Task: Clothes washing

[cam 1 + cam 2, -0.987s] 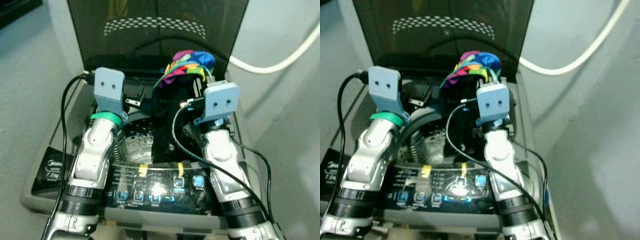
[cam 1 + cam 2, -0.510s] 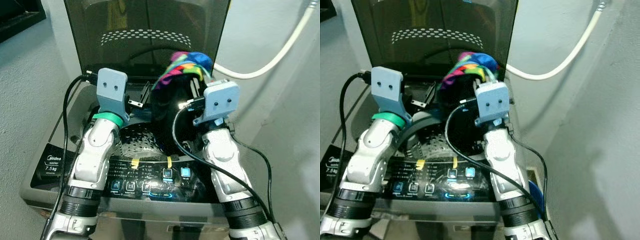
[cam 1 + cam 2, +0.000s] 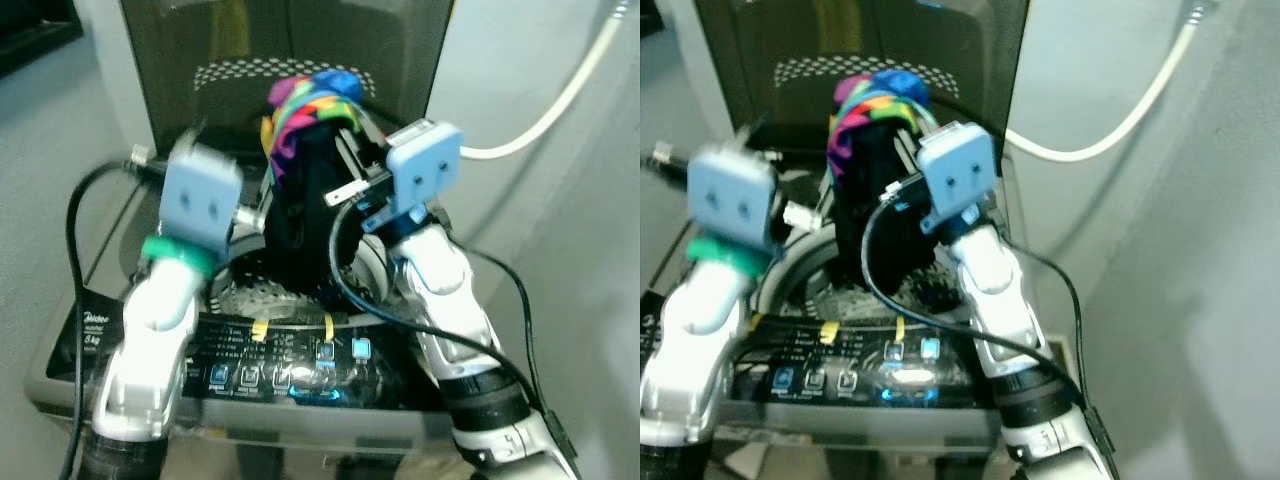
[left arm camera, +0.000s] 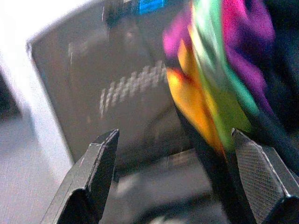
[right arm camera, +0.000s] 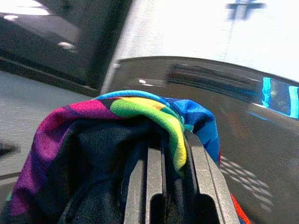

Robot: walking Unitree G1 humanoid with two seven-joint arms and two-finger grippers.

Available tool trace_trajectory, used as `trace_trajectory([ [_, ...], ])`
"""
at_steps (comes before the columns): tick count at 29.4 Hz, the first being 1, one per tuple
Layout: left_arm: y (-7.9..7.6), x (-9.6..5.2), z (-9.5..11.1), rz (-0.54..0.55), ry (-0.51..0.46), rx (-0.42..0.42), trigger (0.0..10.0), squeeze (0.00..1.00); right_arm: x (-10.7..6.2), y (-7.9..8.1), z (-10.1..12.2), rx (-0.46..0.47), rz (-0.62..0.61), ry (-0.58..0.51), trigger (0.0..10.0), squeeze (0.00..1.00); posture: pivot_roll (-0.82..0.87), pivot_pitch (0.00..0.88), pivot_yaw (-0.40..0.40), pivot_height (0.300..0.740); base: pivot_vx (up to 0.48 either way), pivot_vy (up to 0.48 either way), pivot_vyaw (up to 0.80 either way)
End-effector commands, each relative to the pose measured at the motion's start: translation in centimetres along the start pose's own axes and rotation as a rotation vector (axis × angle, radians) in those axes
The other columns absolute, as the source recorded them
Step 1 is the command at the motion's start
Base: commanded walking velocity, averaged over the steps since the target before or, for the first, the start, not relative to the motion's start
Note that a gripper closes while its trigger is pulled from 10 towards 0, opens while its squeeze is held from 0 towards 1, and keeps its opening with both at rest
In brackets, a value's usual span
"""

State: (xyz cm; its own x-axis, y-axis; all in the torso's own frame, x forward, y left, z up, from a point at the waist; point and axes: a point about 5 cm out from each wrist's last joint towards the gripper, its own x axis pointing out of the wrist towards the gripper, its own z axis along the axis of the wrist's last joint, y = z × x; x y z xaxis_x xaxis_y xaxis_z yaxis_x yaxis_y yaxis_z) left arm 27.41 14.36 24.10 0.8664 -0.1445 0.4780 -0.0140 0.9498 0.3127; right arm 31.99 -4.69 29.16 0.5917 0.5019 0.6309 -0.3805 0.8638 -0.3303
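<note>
A top-loading washing machine (image 3: 60, 375) stands open in front of the robot, its dark tinted lid (image 3: 290, 50) raised upright at the back edge. Along the machine's front edge runs a control panel (image 3: 290, 365) with glowing blue buttons and two small yellow tags. Behind the panel lies the round opening to the perforated steel drum (image 3: 245, 295).

The right gripper (image 5: 166, 140) is raised above the drum opening, toward its back edge. Its two black fingers are pressed together on a garment (image 3: 305, 140), a black cloth with a band of rainbow colours: pink, yellow, green, blue and purple. The colourful part bunches over the fingertips at the top, in front of the lid. The black part hangs straight down, and its lower end reaches the rim of the drum opening.

The left gripper (image 4: 173, 154) is held just beside the hanging garment, on its left, above the left side of the opening. Its fingers (image 4: 96, 170) are spread apart with nothing between them; the garment's rainbow band lies close against one finger.

A pale hose (image 3: 560, 100) curves along the grey wall (image 3: 570, 220) to the right of the machine.
</note>
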Motion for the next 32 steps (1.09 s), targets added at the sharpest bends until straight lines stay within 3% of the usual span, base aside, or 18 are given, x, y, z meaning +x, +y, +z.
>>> trace_trajectory([
  [1, -0.5, -0.5, 0.6, -0.002, -0.007, -0.02, 10.0, 0.0, 0.2, 0.3, -0.3, 0.007, 0.026, 0.003, 10.0, 0.0, 0.19, 0.0, -0.046, 0.74, 0.0, 0.0, 0.0],
  [6, -2.1, -0.1, 1.6, -0.053, -0.048, -0.04, 10.0, 0.0, 0.4, -0.1, -2.0, 0.041, 0.006, 0.061, 10.0, 0.0, 0.24, 0.0, -0.102, 0.74, 0.0, 0.0, 0.0],
  [12, -2.0, -0.2, 1.7, -0.054, -0.054, -0.023, 10.0, 0.0, 0.9, 0.0, -2.2, 0.04, 0.015, 0.078, 10.0, 0.0, 0.24, 0.0, -0.098, 0.74, 0.0, 0.0, 0.0],
  [13, -1.9, -0.3, 1.7, -0.055, -0.053, -0.019, 10.0, 0.0, 1.1, 0.1, -2.6, 0.024, 0.015, 0.109, 10.0, 0.54, 0.24, 0.0, -0.095, 0.74, 0.0, 0.0, 0.0],
  [16, -1.9, -0.4, 1.7, -0.055, -0.047, -0.017, 10.0, 0.0, 1.2, 0.1, -3.0, 0.011, 0.015, 0.13, 10.0, 0.54, 0.24, 0.0, -0.095, 0.74, 0.0, 0.0, 0.0],
  [17, -1.9, -0.6, 1.7, -0.06, -0.041, -0.016, 10.0, 0.0, 1.1, 0.0, -3.5, 0.013, 0.002, 0.165, 10.0, 1.0, 0.24, 0.0, -0.089, 0.74, 0.0, 0.0, 0.0],
  [27, -2.0, -1.1, 1.7, -0.088, -0.018, -0.013, 10.0, 0.0, 0.2, -0.9, -4.5, 0.048, -0.012, 0.224, 10.0, 1.0, 0.23, 0.0, -0.061, 0.74, 0.0, 0.0, 0.0],
  [29, -2.1, -1.0, 1.6, -0.099, -0.016, -0.013, 10.0, 0.0, -1.2, -1.0, -5.3, 0.021, 0.13, 0.3, 10.0, 1.0, 0.21, 0.0, -0.046, 0.74, 0.0, 0.0, 0.0],
  [32, -2.2, -0.9, 1.6, -0.103, -0.015, -0.013, 10.0, 0.0, -1.9, -0.9, -5.7, 0.012, 0.193, 0.338, 10.0, 1.0, 0.21, 0.0, -0.046, 0.74, 0.0, 0.0, 0.0],
])
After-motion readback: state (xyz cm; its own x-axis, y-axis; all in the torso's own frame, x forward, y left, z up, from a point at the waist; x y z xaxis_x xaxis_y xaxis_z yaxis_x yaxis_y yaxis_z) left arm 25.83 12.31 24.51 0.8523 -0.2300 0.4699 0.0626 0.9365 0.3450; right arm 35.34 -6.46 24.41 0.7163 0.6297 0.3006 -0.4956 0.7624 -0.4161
